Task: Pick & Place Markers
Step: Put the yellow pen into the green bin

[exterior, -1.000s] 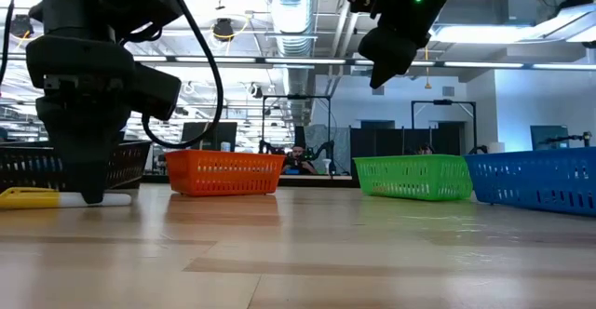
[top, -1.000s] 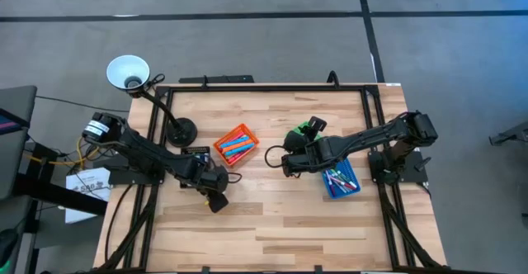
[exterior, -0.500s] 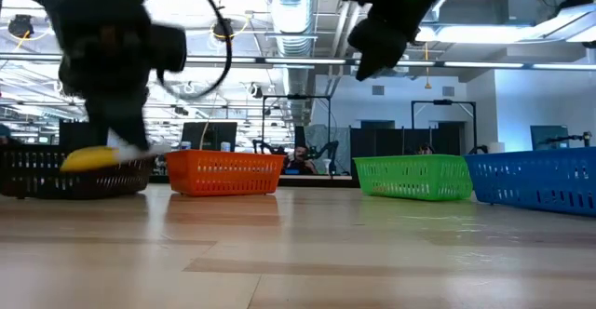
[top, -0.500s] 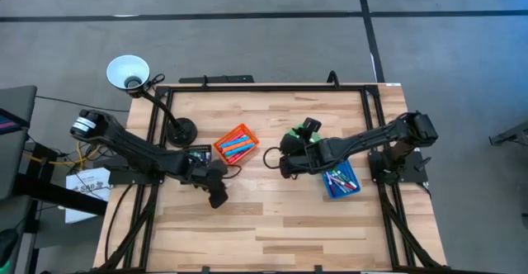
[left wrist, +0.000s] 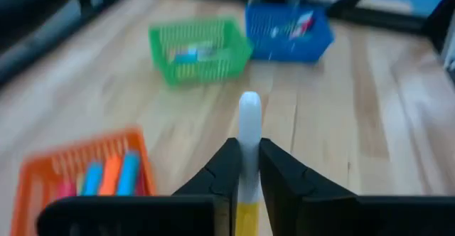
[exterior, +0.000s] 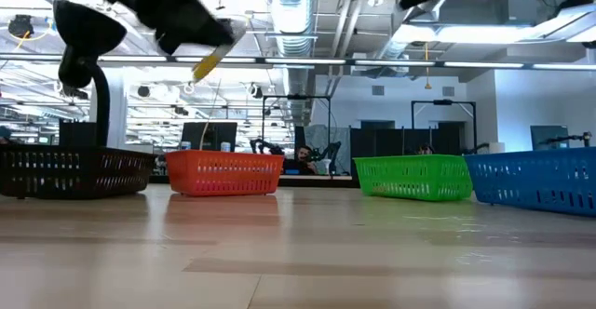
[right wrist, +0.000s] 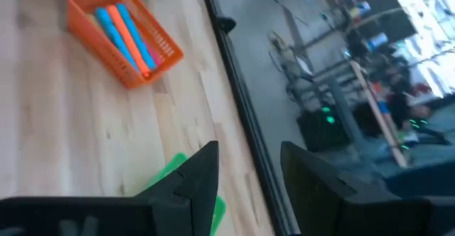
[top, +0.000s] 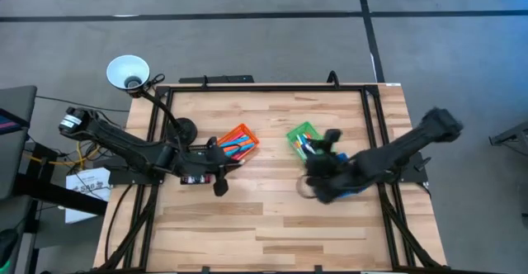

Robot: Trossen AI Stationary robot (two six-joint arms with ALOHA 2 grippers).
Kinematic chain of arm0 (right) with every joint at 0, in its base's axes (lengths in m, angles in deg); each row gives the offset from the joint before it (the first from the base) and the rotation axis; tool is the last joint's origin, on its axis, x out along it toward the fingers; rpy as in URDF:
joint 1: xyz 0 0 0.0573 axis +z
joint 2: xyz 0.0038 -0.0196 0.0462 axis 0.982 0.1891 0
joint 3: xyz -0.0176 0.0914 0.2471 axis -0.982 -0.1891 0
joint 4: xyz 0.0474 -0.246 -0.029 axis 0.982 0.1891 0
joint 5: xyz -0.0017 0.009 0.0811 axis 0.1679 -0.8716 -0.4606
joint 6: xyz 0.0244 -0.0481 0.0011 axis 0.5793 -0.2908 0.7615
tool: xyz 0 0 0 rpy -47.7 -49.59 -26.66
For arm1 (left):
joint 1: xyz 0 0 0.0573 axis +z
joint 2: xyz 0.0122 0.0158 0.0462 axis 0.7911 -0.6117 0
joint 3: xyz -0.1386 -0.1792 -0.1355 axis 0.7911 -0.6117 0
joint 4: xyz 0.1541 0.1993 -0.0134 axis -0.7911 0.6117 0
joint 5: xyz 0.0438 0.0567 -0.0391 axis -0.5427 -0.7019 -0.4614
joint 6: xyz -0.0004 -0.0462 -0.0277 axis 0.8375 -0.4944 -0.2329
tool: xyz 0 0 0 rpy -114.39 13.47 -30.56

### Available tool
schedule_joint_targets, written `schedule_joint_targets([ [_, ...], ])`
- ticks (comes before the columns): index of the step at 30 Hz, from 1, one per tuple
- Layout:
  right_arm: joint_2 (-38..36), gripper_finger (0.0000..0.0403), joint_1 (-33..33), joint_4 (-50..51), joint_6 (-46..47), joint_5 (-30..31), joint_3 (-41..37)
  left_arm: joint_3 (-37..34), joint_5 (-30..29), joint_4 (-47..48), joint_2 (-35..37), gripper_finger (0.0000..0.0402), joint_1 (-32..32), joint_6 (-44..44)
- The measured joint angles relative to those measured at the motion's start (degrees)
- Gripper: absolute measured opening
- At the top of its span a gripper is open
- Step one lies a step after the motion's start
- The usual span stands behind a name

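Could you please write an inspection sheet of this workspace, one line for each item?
Surface: wooden table, front half bare.
Job's things: markers lie in the orange bin, green bin and blue bin; one white marker with a yellow end is held clear of the table.
Clutter: black bin at the left side; lamp at the back left corner.
Grippers: left tool shut on the white marker, near the orange bin; right tool open, nothing between its fingers, above the green bin.
Cables: wires hang off the table's left edge.
Surroundings: grey floor; workshop room with a person far behind.
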Motion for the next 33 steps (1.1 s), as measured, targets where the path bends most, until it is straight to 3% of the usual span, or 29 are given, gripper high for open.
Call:
schedule_joint_targets([
  [3, -9.5, 0.0143, 2.0, -0.9, 1.2, -1.9, -5.2, 0.1, -0.2, -6.8, -0.1, 0.0044, 0.0, 7.1],
  [6, -20.4, 0.0143, 3.0, -12.2, 3.9, -4.6, -15.9, 0.1, -0.2, -11.5, -0.8, 0.0039, 0.0, 13.0],
  [8, -26.6, 0.0143, 2.8, -27.0, 0.3, -8.1, -25.6, 0.1, -0.1, -13.3, -0.9, 0.0038, 0.4, 15.1],
  [11, -32.5, 0.0143, 0.5, -54.8, -16.3, -20.3, -40.7, 0.1, -0.2, -15.5, -1.3, 0.0041, 1.3, 16.2],
  [14, -32.8, 0.0143, -3.7, -85.1, -28.8, -34.3, -51.2, 0.1, -0.1, -17.4, -1.5, 0.0044, 2.5, 16.2],
  [17, -30.2, 0.0143, -8.2, -103.4, -29.0, -45.3, -55.7, 0.1, -0.1, -19.0, -1.7, 0.0045, 3.3, 16.2],
  [26, -18.8, 0.0158, -16.1, -105.4, -14.5, -48.4, -52.0, 0.1, 8.8, -29.5, -2.9, 0.0046, 3.9, 19.6],
  [33, -3.7, 0.0173, -15.8, -105.4, -12.8, -54.1, -41.2, 0.1, 9.2, -35.7, -7.5, 0.0046, 4.0, 21.1],
])
